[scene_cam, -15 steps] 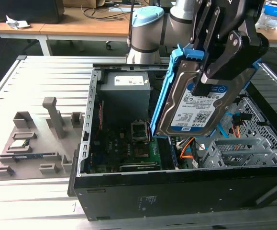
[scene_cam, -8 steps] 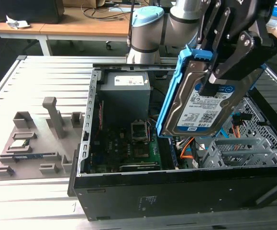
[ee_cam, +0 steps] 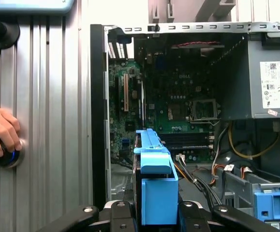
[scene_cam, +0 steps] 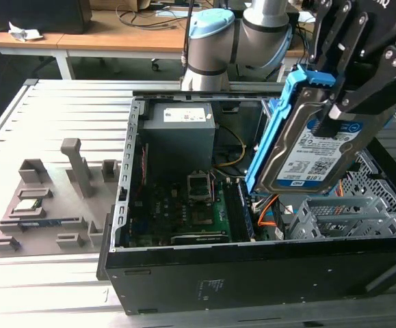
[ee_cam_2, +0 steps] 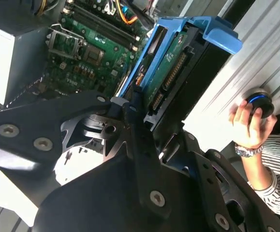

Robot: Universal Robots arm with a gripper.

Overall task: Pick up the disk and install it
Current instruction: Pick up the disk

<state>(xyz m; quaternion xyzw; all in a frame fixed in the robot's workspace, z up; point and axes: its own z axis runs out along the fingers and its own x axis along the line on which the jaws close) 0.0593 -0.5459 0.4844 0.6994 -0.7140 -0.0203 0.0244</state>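
The disk (scene_cam: 306,152), a silver hard drive with a white-and-blue label clipped in a blue plastic frame, hangs tilted on edge above the open computer case (scene_cam: 252,277). My gripper (scene_cam: 348,102) is shut on its upper end, black fingers clamping both flat faces. The disk sits over the case's side at the exterior view's right, above the grey drive bay (scene_cam: 345,219). In the second wrist view the disk (ee_cam_2: 178,67) shows its connector edge beyond the fingers (ee_cam_2: 130,113). The first wrist view shows the blue frame (ee_cam: 154,183) rising edge-on from the gripper (ee_cam: 154,215).
Inside the case lie a green motherboard (scene_cam: 184,215), a grey power supply (scene_cam: 180,130), orange and yellow cables, and blue bay latches (ee_cam: 275,203). A grey parts fixture (scene_cam: 54,205) lies on the slatted table. A person's hand (ee_cam: 2,135) rests on a round button beside the case.
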